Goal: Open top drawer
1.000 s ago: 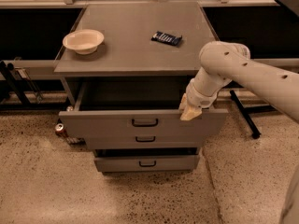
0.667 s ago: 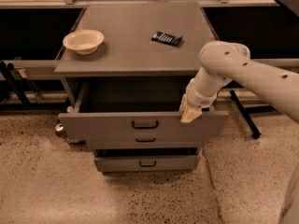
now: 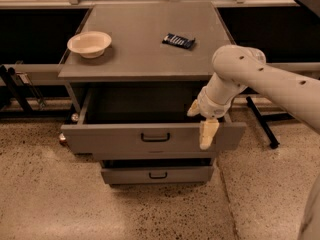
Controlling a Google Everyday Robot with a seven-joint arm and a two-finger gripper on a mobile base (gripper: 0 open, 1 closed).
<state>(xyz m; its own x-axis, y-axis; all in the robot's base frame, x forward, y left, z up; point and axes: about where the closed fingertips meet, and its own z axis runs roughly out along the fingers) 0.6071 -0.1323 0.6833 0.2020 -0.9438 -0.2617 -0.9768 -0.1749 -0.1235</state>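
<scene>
Presently, as I log it from my remote station:

Item 1. Grey square-topped metal desk point(image 3: 140, 59) standing on a speckled tan stone floor point(image 3: 45, 204).

Item 2. Wide grey top drawer point(image 3: 110, 138) directly under the desk's front edge. It stands open, its flat front well forward of that edge and its dark cavity exposed. A small black bar handle point(image 3: 155, 137) sits at the centre of the front.

Item 3. Narrower grey lower drawer point(image 3: 125, 175) beneath it, with its own small dark handle point(image 3: 158, 175). It sits only slightly forward of the body.

Item 4. Shallow round cream bowl point(image 3: 89, 44) upright on the desk top, near the left edge and towards the front-left corner.

Item 5. Small flat dark packet point(image 3: 178, 40) lying on the desk top right of centre, well apart from the bowl.

Item 6. White jointed robot arm point(image 3: 270, 79) reaching in from the right, past the desk's front-right corner.

Item 7. Cream two-finger gripper point(image 3: 201, 121) at the right end of the top drawer's front. Its fingers are spread: one hangs down over the outer face, the other points back over the cavity, and the front's top edge lies between them.

Item 8. Black metal stand leg point(image 3: 262, 126) on the floor beyond the desk's right edge.
</scene>
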